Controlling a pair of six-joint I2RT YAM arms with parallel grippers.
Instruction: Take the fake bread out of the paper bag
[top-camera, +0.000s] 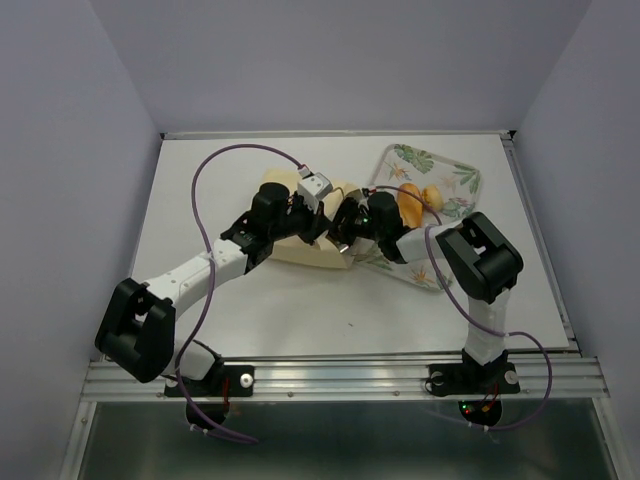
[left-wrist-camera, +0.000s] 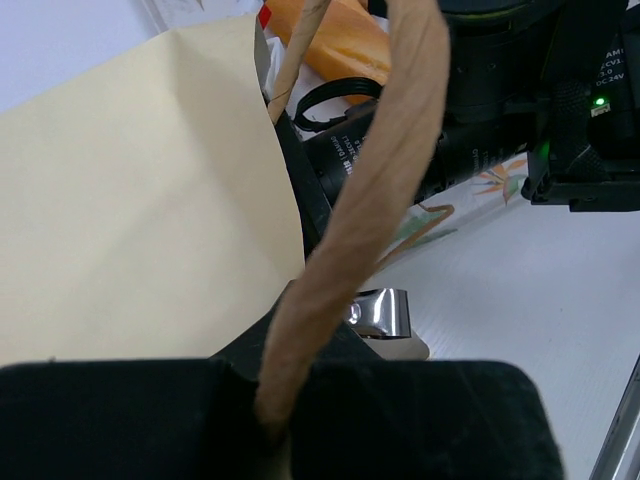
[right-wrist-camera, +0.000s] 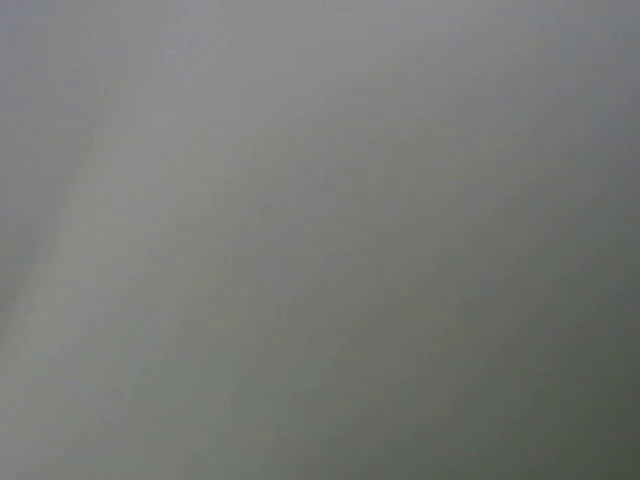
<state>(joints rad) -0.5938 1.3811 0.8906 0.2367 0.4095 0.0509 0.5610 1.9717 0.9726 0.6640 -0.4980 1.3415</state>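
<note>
The paper bag (top-camera: 298, 248) lies on its side mid-table, mouth toward the right. My left gripper (top-camera: 322, 222) is at the bag's mouth; in the left wrist view its black jaws (left-wrist-camera: 275, 405) are shut on the bag's brown twisted-cord handle (left-wrist-camera: 385, 180), beside the tan bag wall (left-wrist-camera: 130, 200). My right gripper (top-camera: 346, 236) reaches into the bag's mouth; its fingers are hidden, and the right wrist view is plain grey. A long orange loaf (top-camera: 409, 206) and a small yellow roll (top-camera: 432, 197) lie on the floral tray (top-camera: 462, 178). The round bun and the pinkish piece are hidden.
The floral tray stands at the back right, partly under my right arm (top-camera: 485, 262). The left wrist view shows the right arm's black body (left-wrist-camera: 500, 80), the tray's edge (left-wrist-camera: 470, 190) and the orange loaf (left-wrist-camera: 335, 45) just behind the bag's mouth.
</note>
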